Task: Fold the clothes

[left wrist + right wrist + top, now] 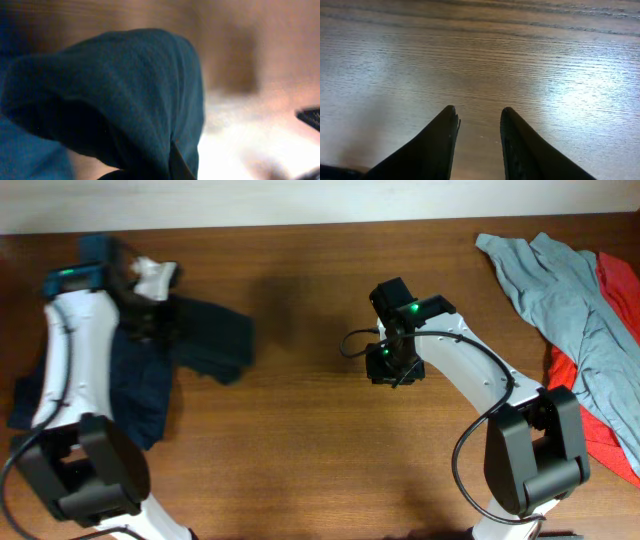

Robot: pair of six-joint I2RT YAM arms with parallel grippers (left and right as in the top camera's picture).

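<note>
Brown wood table (300, 460) runs bare across the middle, with cloth heaped at both ends; at the left end a dark navy garment (215, 340) lies rumpled, one part spread out to the right and the rest tucked under the white left arm (70, 350), which crosses over it and hides much of its shape; the left gripper (150, 295) sits above this heap near the far edge; in the left wrist view a rounded fold of the same dark cloth (130, 95) fills most of the picture, very close, and the fingers stand nearly shut and most likely grip the fold; whether any of this dark cloth is the black T-shirt cannot be told; at the right end, well apart, a light grey-blue shirt (560, 290) lies crumpled over a red cloth (612, 280); the right gripper (477, 112) hangs over bare wood between the two heaps, its dark fingers (440, 145) parted by a narrow gap with nothing between them.
</note>
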